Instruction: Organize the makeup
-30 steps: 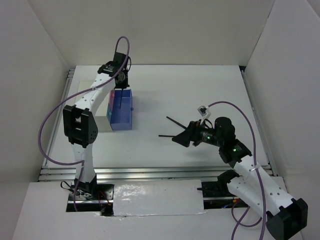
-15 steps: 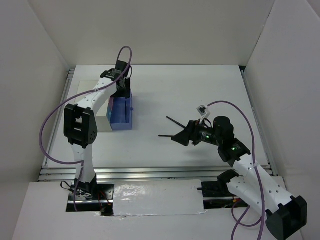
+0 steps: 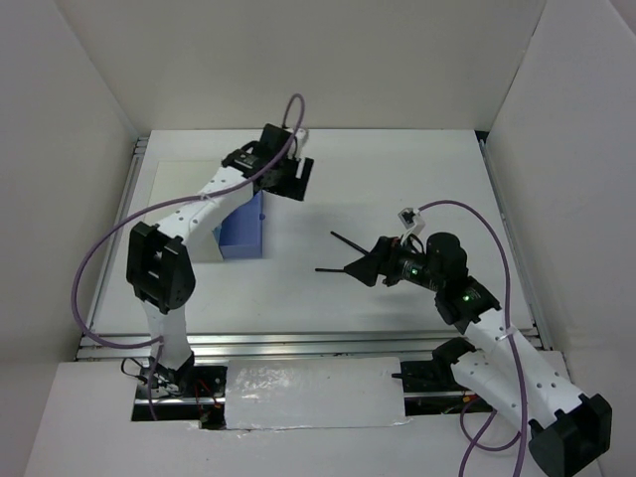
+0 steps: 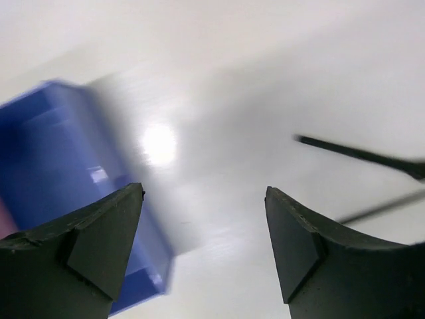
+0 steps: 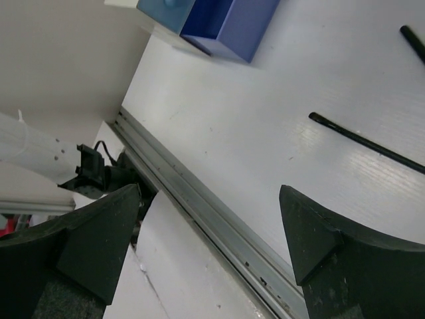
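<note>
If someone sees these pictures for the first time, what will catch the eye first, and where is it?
The blue drawer stands out most, left of centre on the white table, partly under the left arm. Next, two thin black pencils lie right of centre, just ahead of the open right gripper. The left gripper hangs open and empty beside the drawer.

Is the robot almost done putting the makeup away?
Not yet. Done: hard to tell, because the inside of the blue drawer is hidden. In hand: nothing; the left fingers and right fingers are open and empty. Left: two thin black pencils lie on the table near the right fingers.
</note>
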Robot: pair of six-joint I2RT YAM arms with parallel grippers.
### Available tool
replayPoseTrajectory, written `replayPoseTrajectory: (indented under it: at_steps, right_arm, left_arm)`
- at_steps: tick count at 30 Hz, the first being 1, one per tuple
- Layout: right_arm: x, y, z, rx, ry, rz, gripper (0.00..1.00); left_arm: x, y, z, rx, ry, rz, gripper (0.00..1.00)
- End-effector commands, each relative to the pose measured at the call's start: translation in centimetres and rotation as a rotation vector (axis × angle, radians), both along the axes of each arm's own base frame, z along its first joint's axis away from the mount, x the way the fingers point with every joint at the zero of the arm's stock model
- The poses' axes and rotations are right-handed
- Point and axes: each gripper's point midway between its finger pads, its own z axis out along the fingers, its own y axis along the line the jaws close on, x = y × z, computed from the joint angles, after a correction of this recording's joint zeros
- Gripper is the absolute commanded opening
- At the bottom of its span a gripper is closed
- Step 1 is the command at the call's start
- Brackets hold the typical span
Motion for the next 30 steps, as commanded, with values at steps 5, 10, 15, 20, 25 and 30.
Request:
replayPoseTrajectory:
  at_steps: [5, 10, 15, 20, 25, 30]
  right_arm:
    - [0.8, -3.0, 5.5, 0.02, -0.191, -0.191, 0.97]
    - [0.4, -5.1, 6.8, 0.007, -0.241, -0.28, 1.0]
    - [-0.4, -5.7, 8.0, 0.004, -0.268, -0.289, 1.0]
    - [-1.2, -6.1, 8.5, 0.001, -0.281, -0.288, 1.0]
    - [-1.8, -6.6, 9.1, 0.006, -0.298, -0.3, 1.0]
    - [-2.0, -6.9, 9.1, 0.003, -0.302, -0.31, 1.0]
  left_arm:
    - [-2.9, -9.8, -3.1, -0.09, 0.037, -0.427, 0.86]
    - [-5.1, -13.4, -5.7, -0.009, -0.012, -0.808, 0.88]
    - [-5.6, -15.9, -5.8, 0.042, -0.105, -1.032, 0.9]
    - [-6.3, -17.6, -8.1, 0.172, -0.108, -1.156, 0.9]
    - [-6.2, -19.1, -10.2, 0.312, -0.136, -1.206, 0.9]
    - [-5.9, -19.5, -11.4, 0.333, -0.121, -1.206, 0.89]
